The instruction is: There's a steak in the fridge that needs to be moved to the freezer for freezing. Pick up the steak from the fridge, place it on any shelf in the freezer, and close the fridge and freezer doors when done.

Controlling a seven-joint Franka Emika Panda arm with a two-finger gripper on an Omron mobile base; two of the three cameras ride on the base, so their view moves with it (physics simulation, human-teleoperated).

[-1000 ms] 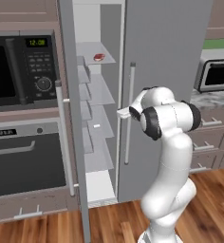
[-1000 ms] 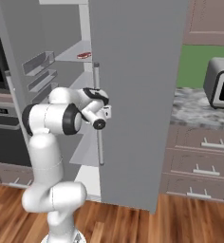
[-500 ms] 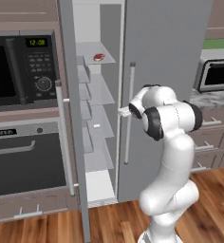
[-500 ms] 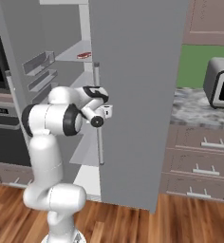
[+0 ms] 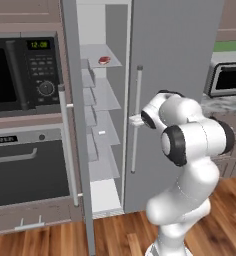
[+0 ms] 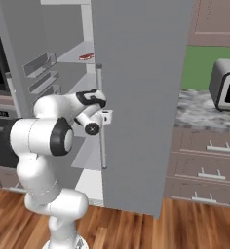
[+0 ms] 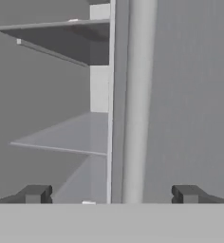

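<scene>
The steak (image 5: 104, 60) is seen lying on an upper fridge shelf (image 5: 101, 56), while the gripper (image 7: 111, 194), fingers spread wide, is lined up astride the upright bar handle (image 7: 138, 95) of the closed freezer door (image 6: 141, 97), apparently not touching.

One steak (image 5: 104, 60) up on the top shelf (image 5: 108, 93) level, four shelves stacked in the open fridge (image 5: 101, 40), two tall grey doors (image 5: 175, 90), one microwave (image 5: 25, 75), one oven (image 5: 30, 170), one toaster oven (image 5: 227, 75), one claw (image 7: 110, 194).
</scene>
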